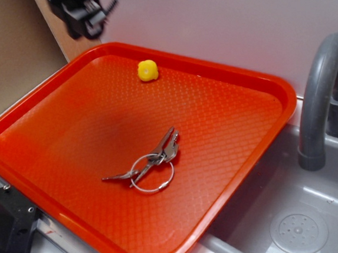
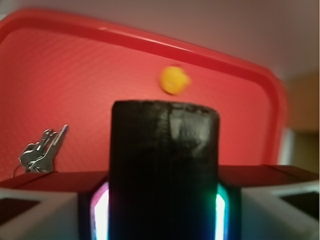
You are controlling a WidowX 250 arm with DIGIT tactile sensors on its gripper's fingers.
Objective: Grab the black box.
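Matte black and squarish, the small black box point(image 2: 165, 170) fills the middle of the wrist view, standing upright between the gripper's two pale fingers point(image 2: 47, 212), which sit close against its left and right sides with coloured light glowing along both edges. The gripper point(image 1: 82, 15) is closed on that box and holds it up in the air; in the exterior view the gripper hangs at the far left corner of the scene, above the far edge of the tray, and the box itself cannot be made out among its dark parts there.

Below lies a large orange-red plastic tray point(image 1: 57, 136) with a textured diamond surface and a raised rim. A small round yellow ball point(image 1: 147, 70) rests near the tray's far edge, well apart from a bunch of silver metal keys on a wire ring point(image 1: 151, 163) lying near the tray's middle. To the right of the tray sits a grey sink basin point(image 1: 318, 208) with a round drain, and a curved grey faucet point(image 1: 320, 95) rises at its far side.
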